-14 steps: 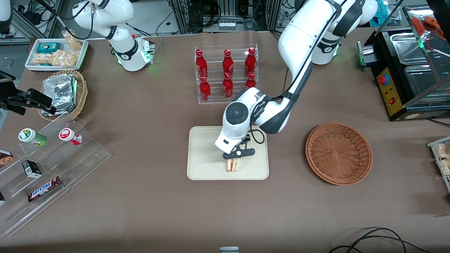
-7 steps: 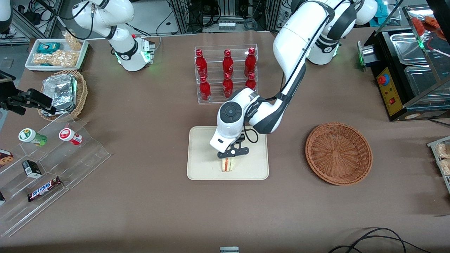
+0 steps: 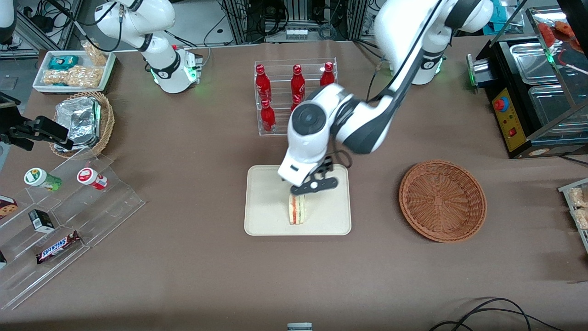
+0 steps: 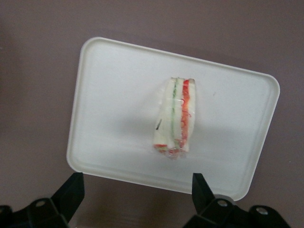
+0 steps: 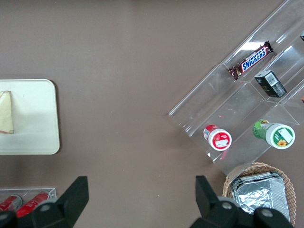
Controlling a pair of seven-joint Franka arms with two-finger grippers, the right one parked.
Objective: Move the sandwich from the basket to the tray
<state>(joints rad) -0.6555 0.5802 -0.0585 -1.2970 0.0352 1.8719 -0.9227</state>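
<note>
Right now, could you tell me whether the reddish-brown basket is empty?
Empty: the basket shows only bare weave. The sandwich stands on the tray, the open gripper above it.

Brown-covered table [image 3: 193, 257], clear bottle rack [image 3: 296, 96], perhaps equipment racks above

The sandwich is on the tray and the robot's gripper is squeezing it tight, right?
Not quite. The sandwich is on the tray, but the gripper is not squeezing it. The left wrist view shows the fingers spread open with nothing between them, hanging above the sandwich.
</note>
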